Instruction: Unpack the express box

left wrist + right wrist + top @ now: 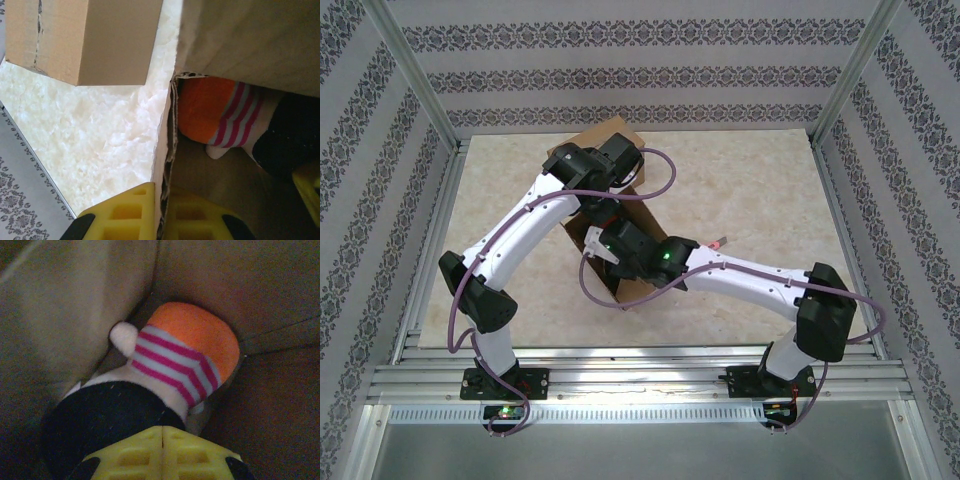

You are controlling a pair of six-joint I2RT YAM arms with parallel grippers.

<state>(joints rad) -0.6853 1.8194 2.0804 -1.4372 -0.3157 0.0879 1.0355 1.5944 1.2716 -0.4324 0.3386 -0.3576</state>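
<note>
Express box [625, 292] sat mid-bench, already open. Plush toy [190, 340] lay inside, not yet out. Left hand [161, 212] pinched the box wall. Right hand [162, 452] was closed, apparently empty, beside the toy.

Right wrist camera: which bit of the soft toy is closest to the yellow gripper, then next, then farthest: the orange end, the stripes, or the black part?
1. Black part: nearest, just in front of the right gripper, at the bottom of the picture.
2. Pink and white stripes: in the middle.
3. Orange end: farthest, tucked into the corner of the box, higher up.
</note>
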